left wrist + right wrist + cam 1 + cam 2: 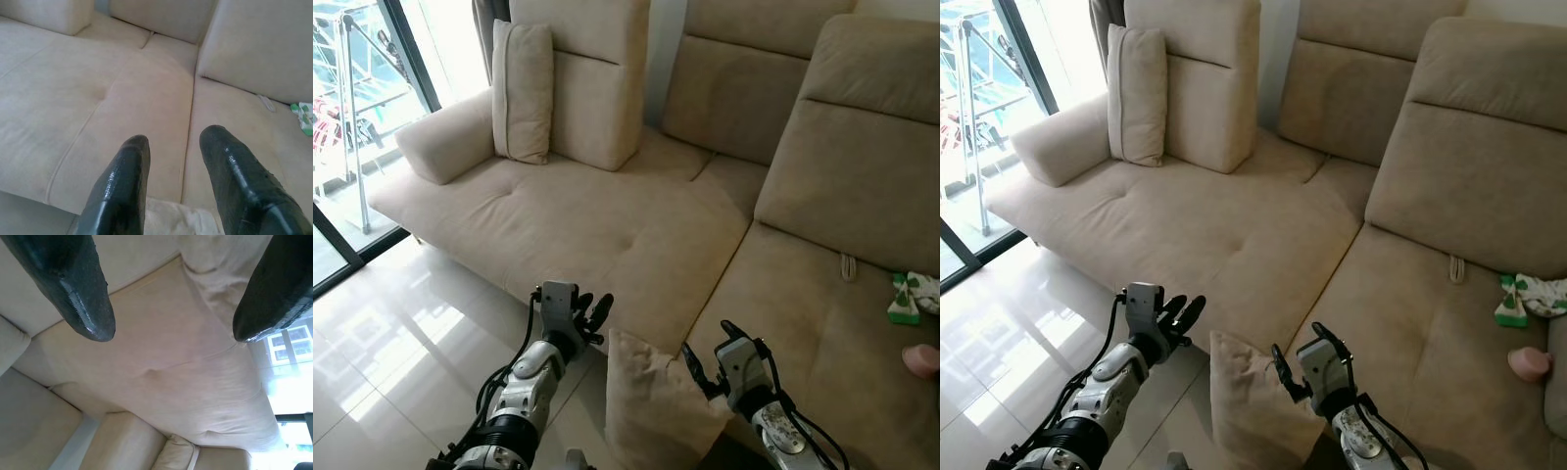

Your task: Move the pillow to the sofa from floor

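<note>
Pillow point(651, 406) stands between my left gripper point(590, 318) and right gripper point(697, 377), both jaws released, sofa point(607, 225) ahead.

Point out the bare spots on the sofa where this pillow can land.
The wide seat ahead is bare, bordered by the upright cushion and the armrest. The right seat is bare near its front edge; its far end holds a green-white cloth and a pink thing.
</note>
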{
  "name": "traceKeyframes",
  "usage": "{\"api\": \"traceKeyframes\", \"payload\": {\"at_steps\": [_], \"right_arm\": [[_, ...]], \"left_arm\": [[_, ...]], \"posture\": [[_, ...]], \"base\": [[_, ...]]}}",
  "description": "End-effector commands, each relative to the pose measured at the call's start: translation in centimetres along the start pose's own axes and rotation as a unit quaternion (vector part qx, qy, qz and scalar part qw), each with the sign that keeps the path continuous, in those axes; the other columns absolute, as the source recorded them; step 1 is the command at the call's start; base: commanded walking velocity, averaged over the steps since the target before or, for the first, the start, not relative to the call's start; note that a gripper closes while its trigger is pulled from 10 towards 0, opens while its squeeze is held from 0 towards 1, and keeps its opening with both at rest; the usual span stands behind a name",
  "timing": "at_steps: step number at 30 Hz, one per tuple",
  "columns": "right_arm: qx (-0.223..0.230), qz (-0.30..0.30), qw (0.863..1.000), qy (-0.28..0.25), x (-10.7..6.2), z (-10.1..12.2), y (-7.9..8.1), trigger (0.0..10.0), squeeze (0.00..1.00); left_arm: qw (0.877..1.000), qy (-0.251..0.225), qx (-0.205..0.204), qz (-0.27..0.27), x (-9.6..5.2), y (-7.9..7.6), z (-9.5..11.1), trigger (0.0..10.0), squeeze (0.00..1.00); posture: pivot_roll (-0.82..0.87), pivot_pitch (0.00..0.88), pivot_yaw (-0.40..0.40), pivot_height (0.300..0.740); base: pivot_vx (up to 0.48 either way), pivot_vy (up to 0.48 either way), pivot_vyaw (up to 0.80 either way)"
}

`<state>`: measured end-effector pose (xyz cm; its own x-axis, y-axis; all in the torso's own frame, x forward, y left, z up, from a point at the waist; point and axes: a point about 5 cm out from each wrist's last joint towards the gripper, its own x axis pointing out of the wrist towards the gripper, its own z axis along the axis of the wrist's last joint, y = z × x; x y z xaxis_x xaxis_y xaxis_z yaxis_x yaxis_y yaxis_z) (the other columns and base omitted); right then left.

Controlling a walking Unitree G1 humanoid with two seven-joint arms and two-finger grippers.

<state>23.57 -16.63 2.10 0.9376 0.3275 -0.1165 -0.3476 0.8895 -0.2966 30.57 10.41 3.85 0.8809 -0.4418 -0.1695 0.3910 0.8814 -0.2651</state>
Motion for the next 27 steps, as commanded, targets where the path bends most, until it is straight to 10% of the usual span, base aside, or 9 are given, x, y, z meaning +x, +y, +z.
{"api": "traceKeyframes", "payload": {"at_steps": [1, 27], "right_arm": [[0.006, 0.001, 1.000, 0.005, -0.1, -0.3, 0.2, 10.0, 0.00], [-0.032, -0.024, 0.989, 0.145, -0.8, -3.8, -1.9, 10.0, 0.00]], "left_arm": [[1.000, 0.006, 0.005, -0.002, -0.1, 0.0, -0.3, 10.0, 0.00], [0.995, 0.003, 0.086, -0.047, 0.0, -1.1, -0.1, 10.0, 0.00]], "posture": [[0.05, 0.000, 0.052, 0.635], [0.04, 0.000, 0.051, 0.605]], "base": [[0.000, 0.000, 0.00], [0.000, 0.000, 0.00]]}}
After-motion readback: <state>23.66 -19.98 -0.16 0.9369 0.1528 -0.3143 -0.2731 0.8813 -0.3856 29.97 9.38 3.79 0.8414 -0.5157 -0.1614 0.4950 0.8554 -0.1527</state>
